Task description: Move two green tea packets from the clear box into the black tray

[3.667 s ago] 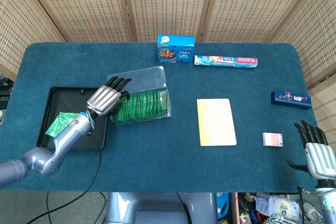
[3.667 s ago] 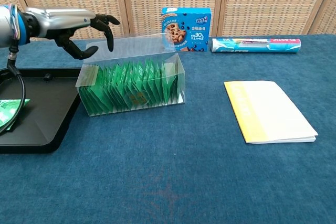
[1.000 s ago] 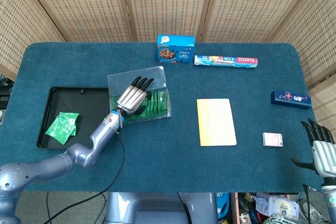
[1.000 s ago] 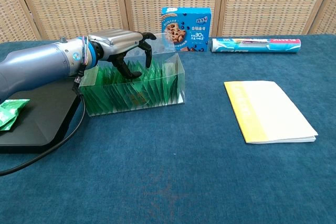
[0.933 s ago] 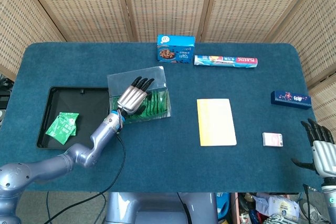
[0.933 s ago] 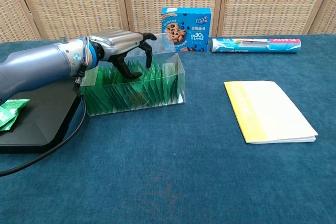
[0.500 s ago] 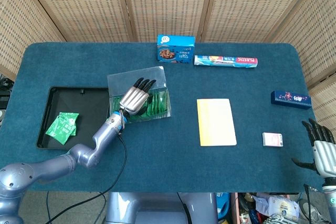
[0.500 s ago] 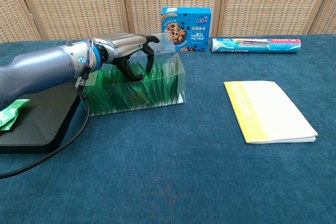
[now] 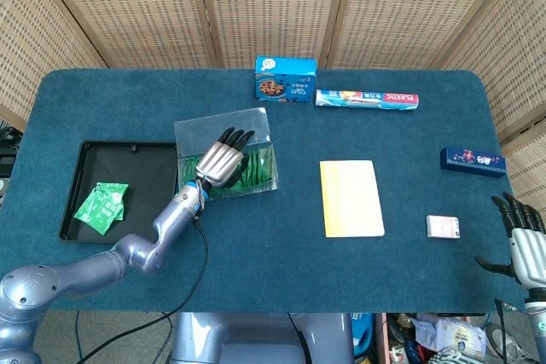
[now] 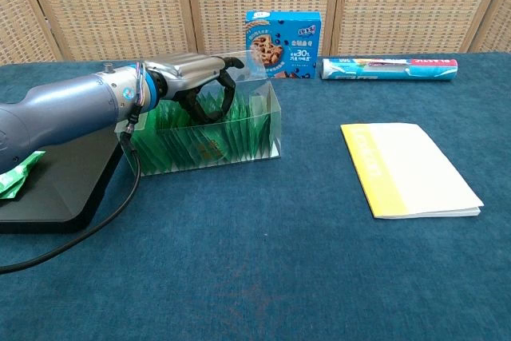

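The clear box [image 9: 254, 124] [image 10: 273, 127] stands left of centre with a row of green tea packets [image 9: 258, 168] [image 10: 217, 138] upright in it. My left hand [image 9: 221, 159] [image 10: 194, 77] reaches into the box from above. Its fingers curl down among the packets, and whether they pinch one is hidden. The black tray [image 9: 95, 158] [image 10: 57, 188] lies to the left of the box. Green tea packets [image 9: 101, 206] [image 10: 17, 172] lie in it. My right hand [image 9: 525, 246] hangs off the table's front right corner, fingers spread, holding nothing.
A blue cookie box [image 9: 286, 79] and a plastic wrap carton [image 9: 367, 99] stand at the back. A yellow notebook [image 9: 351, 198] lies right of the clear box. A dark blue box [image 9: 472, 160] and a small pink pack [image 9: 444, 227] lie far right. A black cable [image 9: 201, 249] trails from the left arm.
My left hand has moved from the box's left end to over its middle and sunk its fingers deeper among the packets. The right hand has hardly moved.
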`<control>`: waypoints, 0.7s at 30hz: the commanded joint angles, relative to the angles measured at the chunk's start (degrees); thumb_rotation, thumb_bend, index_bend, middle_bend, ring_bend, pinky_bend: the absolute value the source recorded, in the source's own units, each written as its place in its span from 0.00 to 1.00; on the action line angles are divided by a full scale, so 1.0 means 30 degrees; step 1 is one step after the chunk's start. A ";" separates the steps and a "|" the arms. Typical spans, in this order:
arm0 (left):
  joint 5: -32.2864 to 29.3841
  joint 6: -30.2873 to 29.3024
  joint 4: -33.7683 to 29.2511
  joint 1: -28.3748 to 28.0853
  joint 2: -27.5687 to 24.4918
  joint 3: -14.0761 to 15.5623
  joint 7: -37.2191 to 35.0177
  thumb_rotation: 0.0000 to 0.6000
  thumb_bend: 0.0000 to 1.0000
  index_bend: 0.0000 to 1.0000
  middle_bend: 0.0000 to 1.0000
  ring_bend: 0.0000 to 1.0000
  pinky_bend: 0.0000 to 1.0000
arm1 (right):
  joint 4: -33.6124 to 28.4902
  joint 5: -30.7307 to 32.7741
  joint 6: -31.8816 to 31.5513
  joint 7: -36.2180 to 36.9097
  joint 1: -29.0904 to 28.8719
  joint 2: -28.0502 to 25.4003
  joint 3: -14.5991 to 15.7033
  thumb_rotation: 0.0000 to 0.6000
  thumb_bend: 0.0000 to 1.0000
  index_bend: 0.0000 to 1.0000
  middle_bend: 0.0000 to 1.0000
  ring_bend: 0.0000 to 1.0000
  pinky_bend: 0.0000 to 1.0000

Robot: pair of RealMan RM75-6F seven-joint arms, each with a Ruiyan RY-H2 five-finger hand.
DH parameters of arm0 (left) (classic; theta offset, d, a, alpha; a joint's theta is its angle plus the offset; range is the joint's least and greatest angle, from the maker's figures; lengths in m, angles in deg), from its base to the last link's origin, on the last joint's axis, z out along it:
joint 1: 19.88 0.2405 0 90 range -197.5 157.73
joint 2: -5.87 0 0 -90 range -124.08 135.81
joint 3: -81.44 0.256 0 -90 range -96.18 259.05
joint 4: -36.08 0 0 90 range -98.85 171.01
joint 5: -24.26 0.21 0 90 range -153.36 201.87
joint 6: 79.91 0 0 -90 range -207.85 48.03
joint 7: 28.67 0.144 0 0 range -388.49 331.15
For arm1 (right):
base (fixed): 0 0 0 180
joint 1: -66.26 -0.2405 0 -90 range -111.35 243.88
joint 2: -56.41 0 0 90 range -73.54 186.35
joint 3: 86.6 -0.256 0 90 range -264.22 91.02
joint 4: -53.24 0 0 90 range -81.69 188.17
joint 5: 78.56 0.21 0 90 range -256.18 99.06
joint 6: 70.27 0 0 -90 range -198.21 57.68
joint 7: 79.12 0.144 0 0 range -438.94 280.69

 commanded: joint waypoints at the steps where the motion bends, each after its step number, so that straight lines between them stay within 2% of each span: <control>1: 0.0005 0.0000 0.0008 0.0001 -0.0004 -0.0013 -0.0027 1.00 0.54 0.57 0.00 0.00 0.00 | 0.0000 -0.0001 -0.0004 -0.0003 -0.0001 0.0001 -0.0003 1.00 0.00 0.00 0.00 0.00 0.00; 10: 0.0068 -0.0136 -0.0222 0.0022 -0.0174 -0.0113 -0.0108 1.00 0.54 0.60 0.00 0.00 0.00 | -0.0005 -0.0007 -0.0009 0.0014 0.0002 -0.0007 -0.0007 1.00 0.00 0.00 0.00 0.00 0.00; 21: 0.0344 -0.0890 -0.1631 0.0220 -0.1310 -0.0499 -0.0372 1.00 0.54 0.64 0.00 0.00 0.00 | -0.0028 -0.0072 0.0033 -0.0048 -0.0019 0.0021 0.0044 1.00 0.00 0.00 0.00 0.00 0.00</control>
